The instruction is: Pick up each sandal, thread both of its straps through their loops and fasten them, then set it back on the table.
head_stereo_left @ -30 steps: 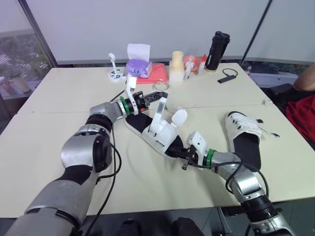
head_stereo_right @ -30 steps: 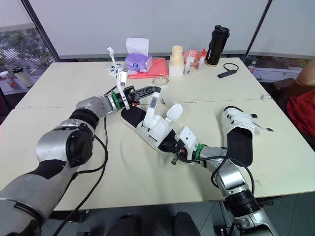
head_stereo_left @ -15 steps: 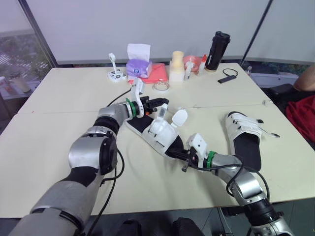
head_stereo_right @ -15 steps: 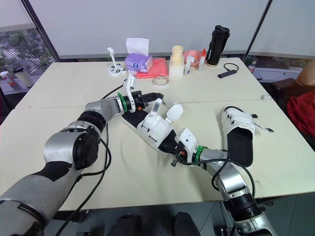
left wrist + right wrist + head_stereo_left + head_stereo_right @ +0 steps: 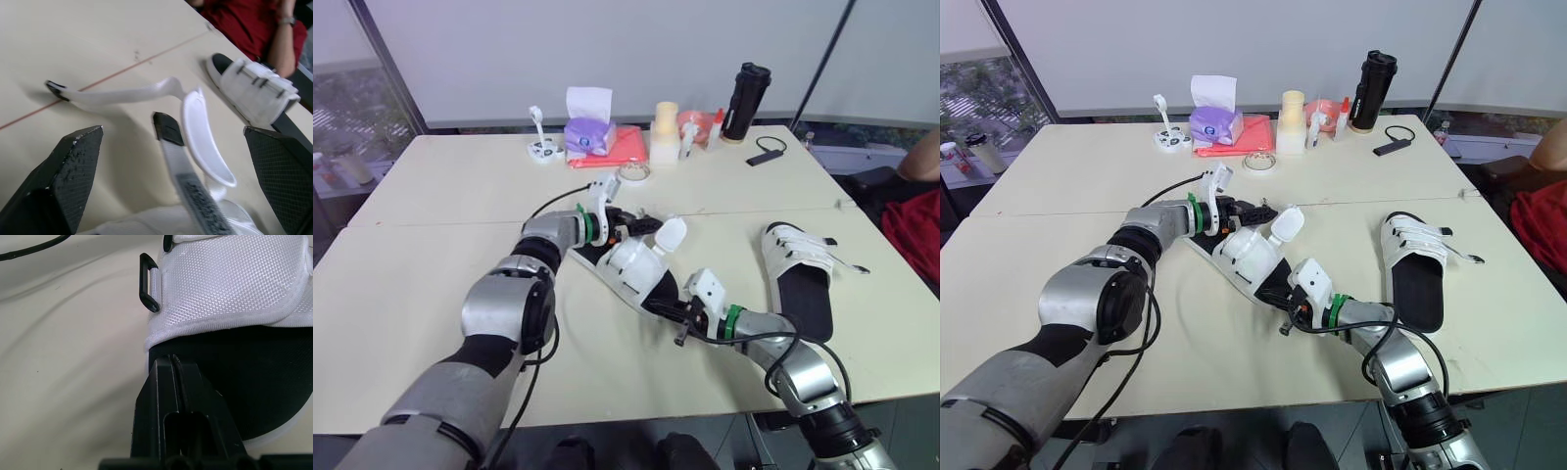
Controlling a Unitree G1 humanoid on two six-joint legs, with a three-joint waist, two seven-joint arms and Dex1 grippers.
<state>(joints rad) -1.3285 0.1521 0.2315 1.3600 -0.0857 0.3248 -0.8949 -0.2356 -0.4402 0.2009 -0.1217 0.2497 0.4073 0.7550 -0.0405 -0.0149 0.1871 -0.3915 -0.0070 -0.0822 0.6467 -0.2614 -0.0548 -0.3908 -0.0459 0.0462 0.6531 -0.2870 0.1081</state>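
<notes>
A white sandal with a black footbed (image 5: 631, 269) lies mid-table with its straps undone. One white strap (image 5: 203, 132) curls upward, and a second strap with a rough fastening strip (image 5: 173, 147) points between my left fingers. My left gripper (image 5: 641, 223) hovers by the sandal's straps, open, with the wide-spread fingers (image 5: 73, 166) touching nothing. My right gripper (image 5: 680, 321) is shut, its tips (image 5: 170, 360) resting on the edge of the black footbed at the toe, just below the strap loop (image 5: 148, 286). A second sandal (image 5: 800, 264), straps unfastened, lies to the right.
Along the table's far edge stand a purple tissue box (image 5: 587, 132), a red cloth (image 5: 628, 147), a cream cup (image 5: 665, 132), a black bottle (image 5: 745, 101) and a tape roll (image 5: 632, 171). A person in red (image 5: 920, 211) sits at the right edge.
My left gripper let go of the strap it held upright and opened, moving right toward the sandal's straps. The strap dropped lower. The right gripper stayed at the toe.
</notes>
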